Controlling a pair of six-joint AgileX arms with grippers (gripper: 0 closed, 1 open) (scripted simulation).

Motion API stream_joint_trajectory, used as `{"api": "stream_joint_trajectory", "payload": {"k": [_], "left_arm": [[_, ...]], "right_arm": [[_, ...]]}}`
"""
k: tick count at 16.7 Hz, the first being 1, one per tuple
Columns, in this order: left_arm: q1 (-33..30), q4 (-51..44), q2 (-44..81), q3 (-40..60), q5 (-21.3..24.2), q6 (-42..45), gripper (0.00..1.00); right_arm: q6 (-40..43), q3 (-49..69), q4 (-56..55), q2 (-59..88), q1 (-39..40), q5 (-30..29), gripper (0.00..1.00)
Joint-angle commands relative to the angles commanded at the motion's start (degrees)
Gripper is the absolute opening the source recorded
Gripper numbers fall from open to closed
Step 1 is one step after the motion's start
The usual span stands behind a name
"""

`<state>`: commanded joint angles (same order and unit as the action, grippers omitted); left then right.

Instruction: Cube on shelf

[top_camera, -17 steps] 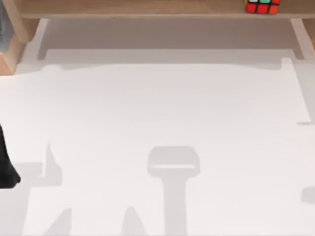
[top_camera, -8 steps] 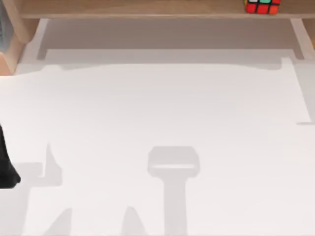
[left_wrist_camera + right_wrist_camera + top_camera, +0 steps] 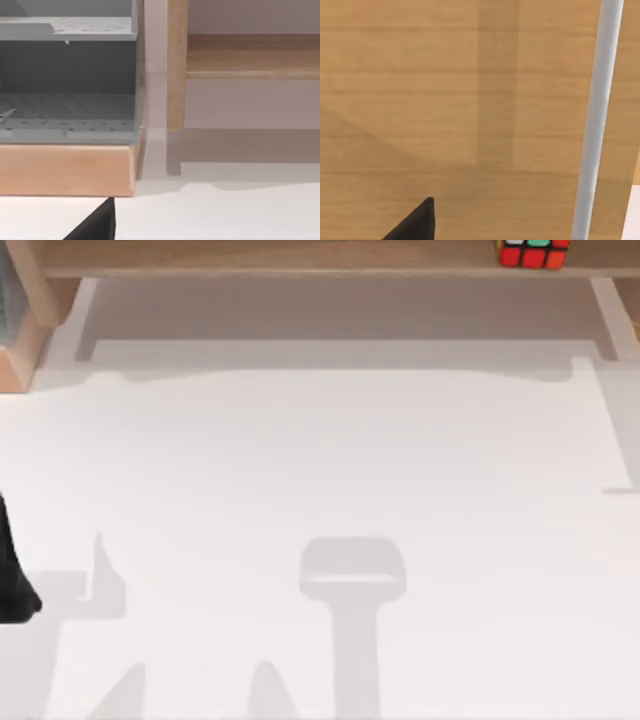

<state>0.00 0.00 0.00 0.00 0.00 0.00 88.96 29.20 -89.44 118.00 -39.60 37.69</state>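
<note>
Nothing has shifted since a second ago apart from the faint grey shadows on the table, whose edges near the right side have crept very slightly; the cube and the dark arm sit exactly where they were.

From above, the long light-brown wooden shelf [image 3: 300, 258] runs across the top edge, standing on light-brown wooden supports [image 3: 608, 315]. The small puzzle cube with a black grid and red, green and yellow stickers [image 3: 533, 252] rests on that board at about one o'clock, close to its right end. The white table [image 3: 330, 460] spreads below it, bare but for soft shadows. At nine o'clock, low on the left edge, a black piece of the left arm [image 3: 12, 585] pokes in; whether its fingers are apart or together I cannot tell.

Over the left wrist camera, a grey perforated rack [image 3: 67, 75] sits on a light wooden base [image 3: 65, 170], and just beside it a wooden upright [image 3: 176, 65] carries the shelf board [image 3: 252, 60] off to three o'clock. A black tip of the left gripper [image 3: 97, 225] shows at seven o'clock.

Over the right wrist camera, pale wood grain [image 3: 445, 100] lies close up, with a white bar [image 3: 597, 120] running down at three o'clock. A black tip of the right gripper [image 3: 417, 222] shows at seven o'clock; how its fingers stand I cannot tell.
</note>
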Motion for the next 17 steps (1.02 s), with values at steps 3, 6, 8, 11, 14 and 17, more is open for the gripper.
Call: {"api": "stream_joint_trajectory", "payload": {"k": [3,6,8,11,14,17], "left_arm": [[0.00,0.00,0.00,0.00,0.00,0.00,1.00],[0.00,0.00,0.00,0.00,0.00,0.00,1.00],[0.00,0.00,0.00,0.00,0.00,0.00,1.00],[0.00,0.00,0.00,0.00,0.00,0.00,1.00],[0.00,0.00,0.00,0.00,0.00,0.00,1.00],[0.00,0.00,0.00,0.00,0.00,0.00,1.00]], "right_arm": [[0.00,0.19,0.13,0.07,0.14,-0.14,1.00],[0.00,0.19,0.13,0.07,0.14,-0.14,0.85],[0.00,0.19,0.13,0.07,0.14,-0.14,0.70],[0.00,0.19,0.13,0.07,0.14,-0.14,0.47],[0.00,0.19,0.13,0.07,0.14,-0.14,0.25],[0.00,0.19,0.13,0.07,0.14,-0.14,0.02]]}}
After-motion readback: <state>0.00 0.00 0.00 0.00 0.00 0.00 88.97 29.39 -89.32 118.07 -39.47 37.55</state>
